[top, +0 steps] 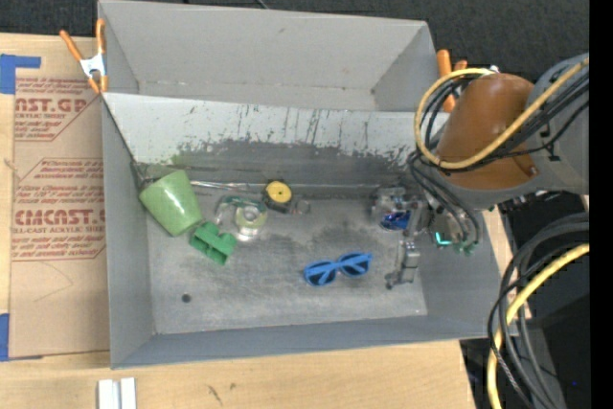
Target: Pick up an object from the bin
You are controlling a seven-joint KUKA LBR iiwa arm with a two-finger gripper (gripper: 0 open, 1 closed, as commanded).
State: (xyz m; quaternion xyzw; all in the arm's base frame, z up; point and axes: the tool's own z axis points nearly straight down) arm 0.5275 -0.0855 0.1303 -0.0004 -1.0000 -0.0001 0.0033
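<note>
Nearest the front wall of the grey bin (pixel 129 302), towards its right-hand end, the gripper (pixel 404 265) is down close to the floor. From here I cannot tell whether it is open or closed, or whether it has hold of anything. Just beside it, towards the middle of the bin, a pair of blue sunglasses (pixel 337 269) lies flat on the floor; that is the closest thing to the tool, though I cannot say if the two touch. A little further back, under the wrist, sits a small blue bit (pixel 393 219) that may be a loose thing or part of the robot. Over on the left a green block (pixel 213 242) lies just beside a clear plastic piece (pixel 245 218), and behind them a pale green cup (pixel 170 201) lies tipped on its side near the left wall. A small round yellow disc (pixel 278 194) rests near the foot of the back wall. Above the right rim hangs the arm's orange-brown cover (pixel 488 129), looped with yellow cables.
</note>
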